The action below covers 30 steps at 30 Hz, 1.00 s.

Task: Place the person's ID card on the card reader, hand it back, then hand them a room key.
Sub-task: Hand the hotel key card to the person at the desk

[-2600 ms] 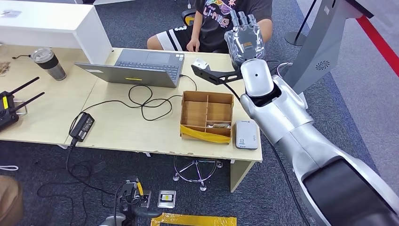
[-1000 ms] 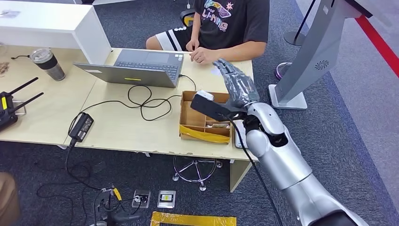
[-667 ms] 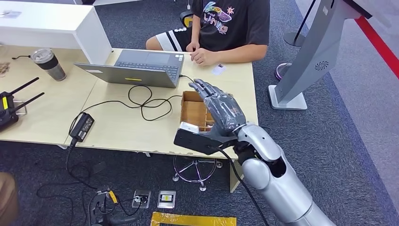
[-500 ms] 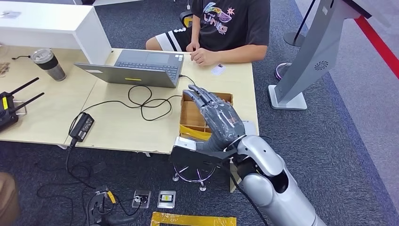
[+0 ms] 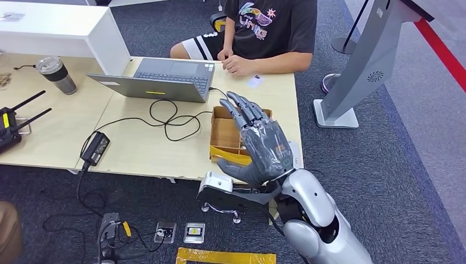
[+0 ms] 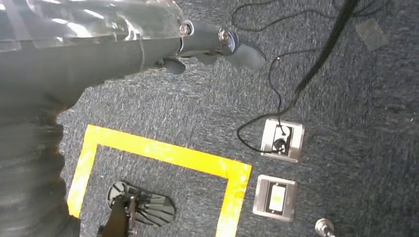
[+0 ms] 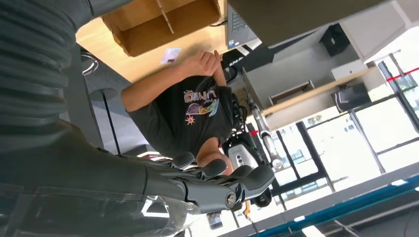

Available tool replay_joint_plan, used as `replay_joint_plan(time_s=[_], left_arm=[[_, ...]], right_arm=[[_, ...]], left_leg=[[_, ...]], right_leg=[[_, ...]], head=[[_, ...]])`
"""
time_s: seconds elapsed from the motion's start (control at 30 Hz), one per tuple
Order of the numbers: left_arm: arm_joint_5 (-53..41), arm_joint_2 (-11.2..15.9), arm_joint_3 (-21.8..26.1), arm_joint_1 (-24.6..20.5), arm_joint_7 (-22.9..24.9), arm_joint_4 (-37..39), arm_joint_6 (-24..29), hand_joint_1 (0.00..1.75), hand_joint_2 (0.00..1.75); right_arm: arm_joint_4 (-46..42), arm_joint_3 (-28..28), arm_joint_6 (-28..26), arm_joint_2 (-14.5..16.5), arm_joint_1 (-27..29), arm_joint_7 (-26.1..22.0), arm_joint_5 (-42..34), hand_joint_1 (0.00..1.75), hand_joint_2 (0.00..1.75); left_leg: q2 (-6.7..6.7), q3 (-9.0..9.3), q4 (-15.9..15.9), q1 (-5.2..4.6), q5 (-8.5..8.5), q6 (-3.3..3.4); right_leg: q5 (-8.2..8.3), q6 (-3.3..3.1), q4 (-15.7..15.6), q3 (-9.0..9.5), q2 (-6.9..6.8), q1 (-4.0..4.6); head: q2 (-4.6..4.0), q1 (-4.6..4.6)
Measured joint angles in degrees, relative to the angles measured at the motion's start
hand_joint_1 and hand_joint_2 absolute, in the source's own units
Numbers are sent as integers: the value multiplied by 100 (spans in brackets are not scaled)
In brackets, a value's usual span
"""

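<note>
A small white ID card (image 5: 254,81) lies on the wooden table (image 5: 137,148) by the seated person's hand (image 5: 237,65). My right hand (image 5: 258,146) hovers open and holds nothing, fingers spread above the divided cardboard box (image 5: 224,131). It covers most of the white card reader (image 5: 297,157) at the table's front right. In the right wrist view the right hand (image 7: 207,182) points toward the person (image 7: 197,108), beyond the box (image 7: 163,22) and the card (image 7: 170,55). My left hand (image 6: 212,42) hangs over the carpet, holding nothing.
An open laptop (image 5: 159,80), looped black cables (image 5: 165,121), a power brick (image 5: 94,148) and a steel tumbler (image 5: 56,74) sit on the table's left part. A grey kiosk stand (image 5: 362,60) rises at the right. Floor sockets (image 6: 281,140) and yellow tape (image 6: 168,153) lie below.
My right arm has come down from in front of the person and pulled back toward the table's front edge. Over the last half second the hand rose slightly above the box.
</note>
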Motion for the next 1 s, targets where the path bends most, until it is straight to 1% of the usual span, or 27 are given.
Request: replay_joint_plan(time_s=[0.13,0.37,0.67,1.0], left_arm=[[38,38,1,21,-1,0,-10,0,175],[167,68,9,20,174,0,-72,0,175],[96,73,9,20,219,0,-62,0,175],[92,75,9,21,221,0,-62,0,175]], right_arm=[[129,15,-202,5,31,-22,1,0,175],[613,66,-255,91,47,-19,22,0,175],[1473,126,-407,271,44,31,64,0,175],[1901,166,-432,374,38,33,65,0,175]], left_leg=[[-2,-3,0,0,0,0],[-2,-3,0,0,0,0],[-4,-5,-1,0,0,0],[-4,-5,0,0,0,0]], right_leg=[[0,0,0,0,-1,0],[0,0,0,0,-1,0],[0,0,0,0,-2,0],[0,0,0,0,-2,0]], head=[[0,1],[0,1],[0,1],[0,1]])
